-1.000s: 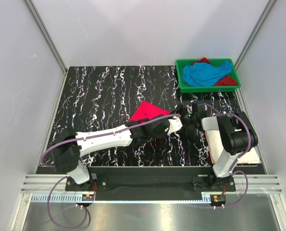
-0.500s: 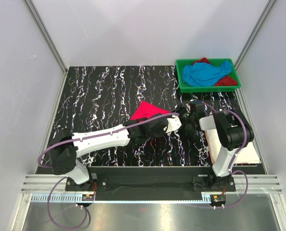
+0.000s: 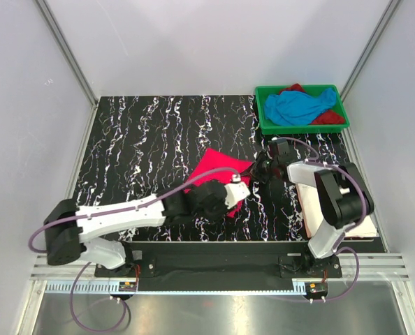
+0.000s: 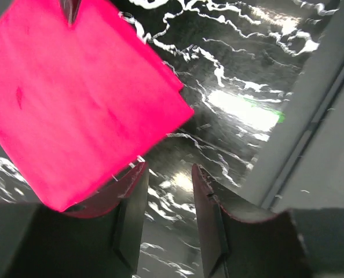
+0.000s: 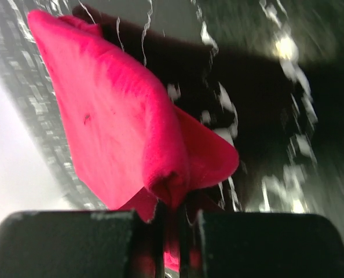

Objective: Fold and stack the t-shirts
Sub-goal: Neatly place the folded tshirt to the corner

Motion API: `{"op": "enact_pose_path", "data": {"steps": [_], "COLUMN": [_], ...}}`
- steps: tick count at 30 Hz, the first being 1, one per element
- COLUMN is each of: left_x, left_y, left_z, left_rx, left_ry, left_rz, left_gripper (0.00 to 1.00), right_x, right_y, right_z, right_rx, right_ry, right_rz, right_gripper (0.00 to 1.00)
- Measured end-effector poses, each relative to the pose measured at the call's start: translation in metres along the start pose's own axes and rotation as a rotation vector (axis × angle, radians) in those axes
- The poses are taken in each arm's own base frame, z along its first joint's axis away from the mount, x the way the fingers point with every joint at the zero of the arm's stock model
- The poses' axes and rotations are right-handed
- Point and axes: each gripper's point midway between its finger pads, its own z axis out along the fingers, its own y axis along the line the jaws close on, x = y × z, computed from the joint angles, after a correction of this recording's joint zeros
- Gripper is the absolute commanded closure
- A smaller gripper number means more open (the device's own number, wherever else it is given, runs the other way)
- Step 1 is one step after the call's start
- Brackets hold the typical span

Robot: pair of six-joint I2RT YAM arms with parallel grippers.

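**Grip.** The right gripper (image 5: 172,246) is closed on a corner of the pink shirt (image 3: 218,167). In the right wrist view the cloth is bunched between the pads, and the rest rises to the upper left of the frame. From above, the pinch sits at the shirt's right tip, just right of frame centre. My reading is that you hold this corner so you can lift or drag the folded shirt rightward to the stack spot.

**Left gripper** (image 4: 166,194). The jaws stand a narrow way apart with bare table (image 3: 137,139) showing between them, so it holds nothing. The shirt's lower edge overlaps one finger in the left wrist view, but I cannot tell if they touch. The gripper sits at the shirt's lower right edge. That placement suits steadying or tucking, but it is not doing either now.

**Shirt.** It lies folded to a small, mostly flat square at the centre of the overhead frame, with only the pinched corner raised.

**Surroundings.**
- The tray (image 3: 291,129) is at upper right and holds the blue shirt (image 3: 298,106) heaped over the red shirt (image 3: 330,117), both unfolded.
- The white shirt (image 3: 365,225) lies flat at lower right, largely hidden under the right arm.

**Obstruction.**
- The two grippers are close together at the shirt's right side.
- If you pull right, watch that the left fingers do not catch the hem.
- The right arm's own body covers the place where I judge the shirt should land.
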Motion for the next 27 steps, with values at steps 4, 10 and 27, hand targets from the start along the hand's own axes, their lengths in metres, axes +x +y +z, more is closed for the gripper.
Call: {"op": "enact_pose_path", "data": {"steps": [4,10,27], "left_x": [-0.009,-0.040,-0.018], "left_y": [0.003,0.011,-0.008], "left_z": [-0.030,-0.097,-0.124], "left_rx": [-0.009,0.004,0.154], "left_ry": [-0.093,-0.334,-0.391], "left_rz": [-0.198,-0.429,-0.547], "left_gripper": [0.57,0.56,0.55], "right_x": [-0.002,-0.020,-0.091], "right_y": [-0.002,-0.021,-0.022], "right_z": [-0.030,-0.088,-0.195], "right_rx": [0.122,0.333,0.753], "right_ry": [-0.065,-0.244,-0.569], "right_rz": [-0.037,-0.054,-0.039], "right_gripper": [1.00,1.00,1.00]}}
